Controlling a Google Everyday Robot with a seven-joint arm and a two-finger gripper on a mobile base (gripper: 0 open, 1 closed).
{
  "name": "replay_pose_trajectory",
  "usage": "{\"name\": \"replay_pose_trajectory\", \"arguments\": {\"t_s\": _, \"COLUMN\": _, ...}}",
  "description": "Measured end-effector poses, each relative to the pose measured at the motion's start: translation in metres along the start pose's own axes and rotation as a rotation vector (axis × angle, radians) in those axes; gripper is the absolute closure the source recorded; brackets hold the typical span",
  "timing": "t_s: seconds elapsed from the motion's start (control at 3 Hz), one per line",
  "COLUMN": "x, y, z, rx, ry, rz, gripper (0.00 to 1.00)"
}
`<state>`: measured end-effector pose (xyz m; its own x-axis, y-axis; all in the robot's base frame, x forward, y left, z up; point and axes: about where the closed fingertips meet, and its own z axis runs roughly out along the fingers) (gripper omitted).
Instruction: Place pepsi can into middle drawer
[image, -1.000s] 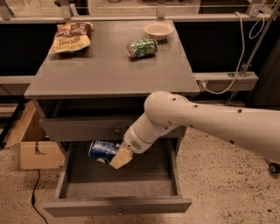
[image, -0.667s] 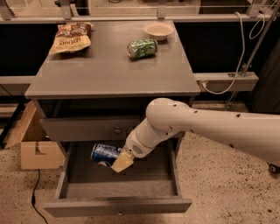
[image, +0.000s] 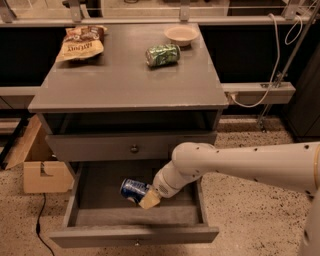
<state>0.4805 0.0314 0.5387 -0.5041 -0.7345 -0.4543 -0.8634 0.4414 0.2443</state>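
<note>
gripper (image: 150, 200) low, in front of the cabinet (image: 125, 85) | knob drawer (image: 134, 148) shut, just above it | green can (image: 162, 54) on its side, high above on the top | bowl (image: 181, 34) just behind that can | chip bag (image: 80, 44) up and far left | box (image: 42, 167) on floor, to its left

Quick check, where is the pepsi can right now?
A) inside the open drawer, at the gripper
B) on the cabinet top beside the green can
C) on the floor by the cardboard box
A: the pepsi can sits within the open middle drawer, right against the gripper.
</note>
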Motion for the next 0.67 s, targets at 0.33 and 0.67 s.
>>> {"name": "replay_pose_trajectory", "arguments": {"t_s": 0.33, "x": 0.022, "y": -0.029, "z": 0.026, "rx": 0.061, "ry": 0.004, "rz": 0.047, "gripper": 1.0}}
{"name": "replay_pose_trajectory", "arguments": {"t_s": 0.67, "x": 0.032, "y": -0.055, "z": 0.051, "rx": 0.082, "ry": -0.013, "rz": 0.073, "gripper": 1.0}}
